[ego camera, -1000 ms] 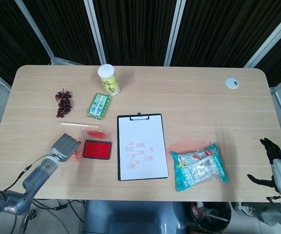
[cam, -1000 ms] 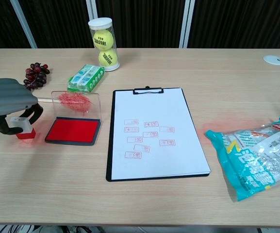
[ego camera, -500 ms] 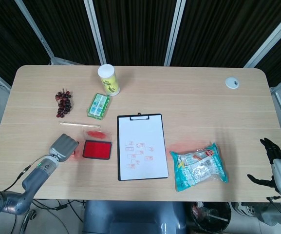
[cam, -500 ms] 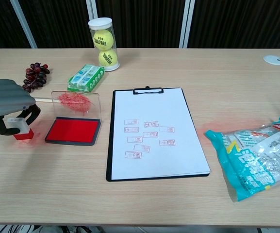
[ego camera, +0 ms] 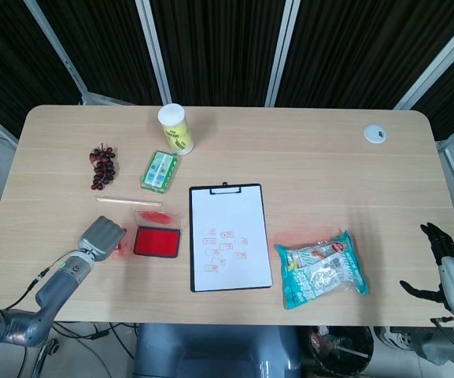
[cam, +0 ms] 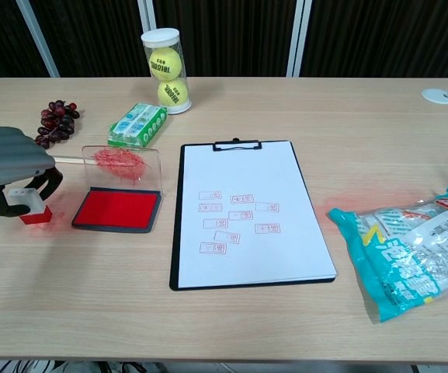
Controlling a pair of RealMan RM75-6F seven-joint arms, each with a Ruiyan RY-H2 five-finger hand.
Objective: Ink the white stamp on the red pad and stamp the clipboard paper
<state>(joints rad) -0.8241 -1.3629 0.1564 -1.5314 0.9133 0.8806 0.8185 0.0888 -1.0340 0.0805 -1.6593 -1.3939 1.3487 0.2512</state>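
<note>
Left hand [cam: 10, 167] arched over white stamp [cam: 29, 203] – fingers [cam: 49, 180] grasping it – beside red pad [cam: 118, 209]

Tennis-ball tube [cam: 165, 70], grapes [cam: 56, 120], green packet [cam: 137, 124], snack bag [cam: 410, 249].

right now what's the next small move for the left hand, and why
Probably release the white stamp where it is, on the table beside the red ink pad. The left hand grips the stamp just left of the pad, whose lid stands open. The clipboard paper already bears several red marks, so setting the stamp down seems the likely step rather than another print.
</note>
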